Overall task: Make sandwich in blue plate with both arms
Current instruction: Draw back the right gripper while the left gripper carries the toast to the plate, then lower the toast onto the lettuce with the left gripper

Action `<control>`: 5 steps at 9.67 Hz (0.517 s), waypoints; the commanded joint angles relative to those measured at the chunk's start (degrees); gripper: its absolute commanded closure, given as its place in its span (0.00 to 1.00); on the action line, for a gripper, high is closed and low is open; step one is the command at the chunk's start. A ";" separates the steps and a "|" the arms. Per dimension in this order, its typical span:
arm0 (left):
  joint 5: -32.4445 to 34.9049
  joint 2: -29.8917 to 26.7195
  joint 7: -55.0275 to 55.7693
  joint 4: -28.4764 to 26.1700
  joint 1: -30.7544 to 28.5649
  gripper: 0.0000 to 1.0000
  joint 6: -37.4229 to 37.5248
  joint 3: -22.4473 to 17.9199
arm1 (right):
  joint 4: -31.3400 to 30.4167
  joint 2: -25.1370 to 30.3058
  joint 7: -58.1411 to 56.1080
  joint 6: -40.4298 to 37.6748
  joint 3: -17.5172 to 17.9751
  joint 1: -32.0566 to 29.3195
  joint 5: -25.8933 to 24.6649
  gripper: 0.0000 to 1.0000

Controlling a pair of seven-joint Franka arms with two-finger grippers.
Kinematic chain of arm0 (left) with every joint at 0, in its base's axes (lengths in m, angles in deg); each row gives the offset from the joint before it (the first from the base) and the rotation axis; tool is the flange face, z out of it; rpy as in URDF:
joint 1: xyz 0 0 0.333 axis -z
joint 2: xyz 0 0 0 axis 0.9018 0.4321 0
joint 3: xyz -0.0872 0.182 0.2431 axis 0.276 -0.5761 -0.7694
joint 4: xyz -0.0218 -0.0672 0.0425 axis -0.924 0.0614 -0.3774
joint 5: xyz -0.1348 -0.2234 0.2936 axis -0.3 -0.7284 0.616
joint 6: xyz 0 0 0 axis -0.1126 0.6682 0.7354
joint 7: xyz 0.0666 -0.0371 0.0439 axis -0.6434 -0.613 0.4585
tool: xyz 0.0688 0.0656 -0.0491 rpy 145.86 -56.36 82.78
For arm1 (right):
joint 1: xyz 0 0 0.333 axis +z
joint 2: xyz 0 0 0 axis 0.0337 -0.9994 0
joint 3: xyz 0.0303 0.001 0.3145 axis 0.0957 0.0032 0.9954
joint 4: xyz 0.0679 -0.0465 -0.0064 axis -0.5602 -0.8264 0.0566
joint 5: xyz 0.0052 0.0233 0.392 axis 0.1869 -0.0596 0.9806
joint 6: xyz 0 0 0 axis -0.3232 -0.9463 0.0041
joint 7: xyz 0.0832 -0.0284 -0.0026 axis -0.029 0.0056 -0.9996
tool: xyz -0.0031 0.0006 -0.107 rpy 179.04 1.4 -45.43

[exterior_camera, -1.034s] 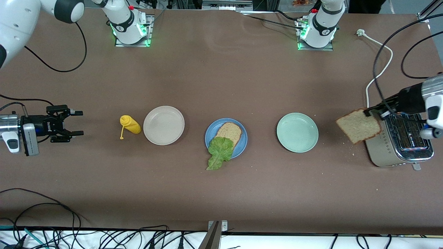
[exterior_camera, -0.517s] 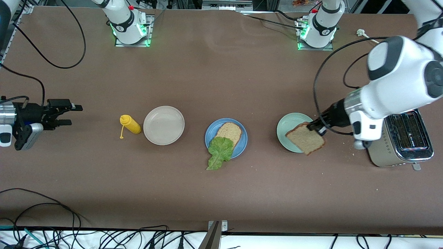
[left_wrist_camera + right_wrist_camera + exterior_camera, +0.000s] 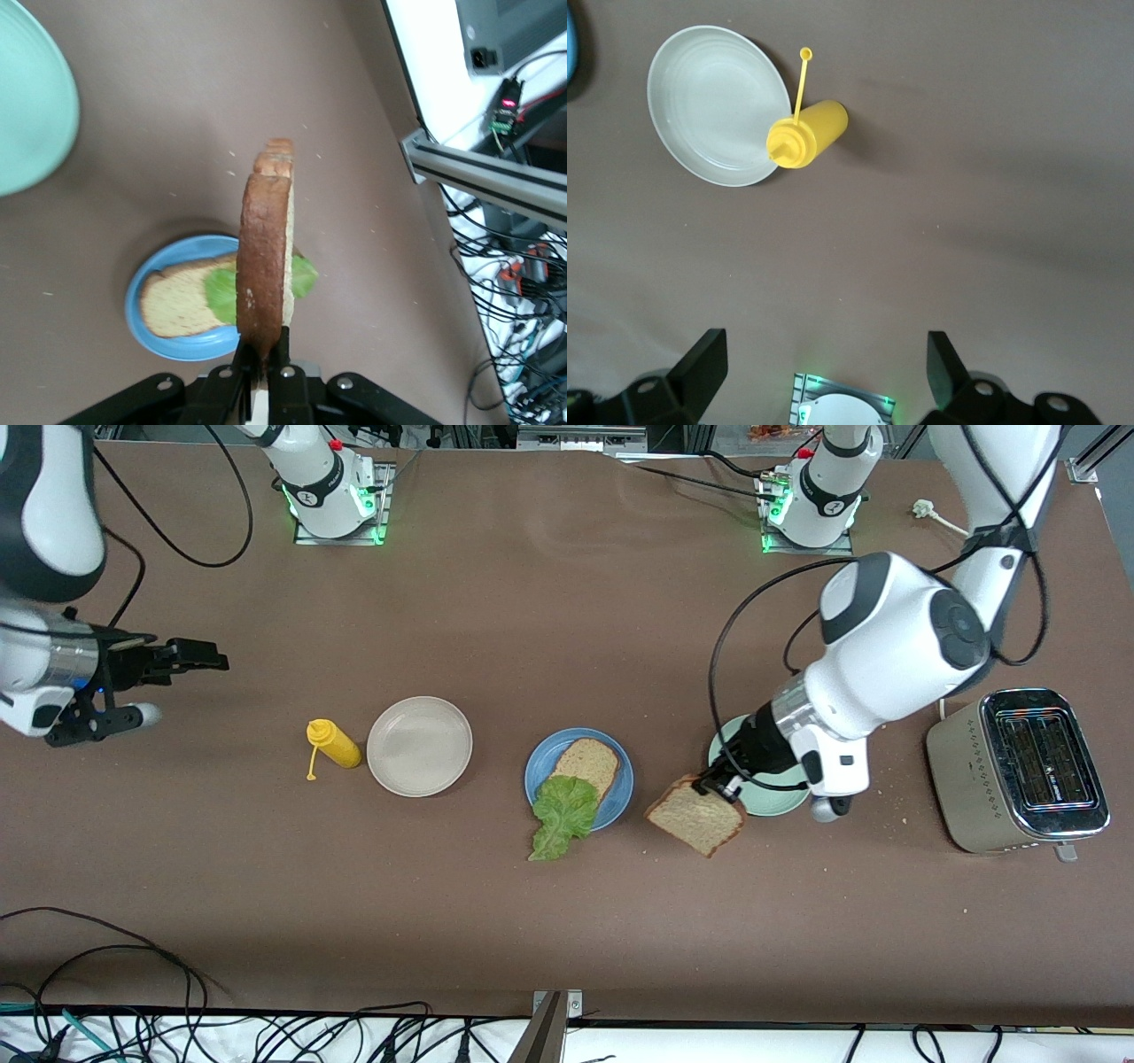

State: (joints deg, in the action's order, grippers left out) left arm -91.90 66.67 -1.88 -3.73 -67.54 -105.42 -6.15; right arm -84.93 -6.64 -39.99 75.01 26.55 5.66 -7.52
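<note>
I have the second slice [image 3: 696, 825] pinched by its edge in the left gripper [image 3: 716, 786], hanging over bare table between the blue plate [image 3: 619, 801] and the green plate [image 3: 772, 804]. The blue plate, with bread [image 3: 586, 762] and lettuce [image 3: 562, 813], lies just beside it, toward the right arm's end. The left arm is nearer. The right gripper [image 3: 182, 657] waits with jaws spread wide, holding nothing, over the table near the bottle [image 3: 334, 745].

brown table [image 3: 567, 921] — cables [image 3: 106, 1027] along edge

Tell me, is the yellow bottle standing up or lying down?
Standing up. The right wrist view looks down on the yellow bottle: round cap on top, its small cap dangling by a strap beside the beige plate.
</note>
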 commanded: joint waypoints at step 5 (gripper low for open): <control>-0.33 8.01 6.06 -2.46 11.83 1.00 -24.26 -0.71 | -10.91 17.77 11.15 8.64 4.90 -6.36 -6.36 0.00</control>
State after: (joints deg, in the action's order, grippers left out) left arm -91.91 74.57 2.78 -4.01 -58.21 -124.44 -6.20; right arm -97.85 9.66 -28.63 86.28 30.53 2.35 -13.26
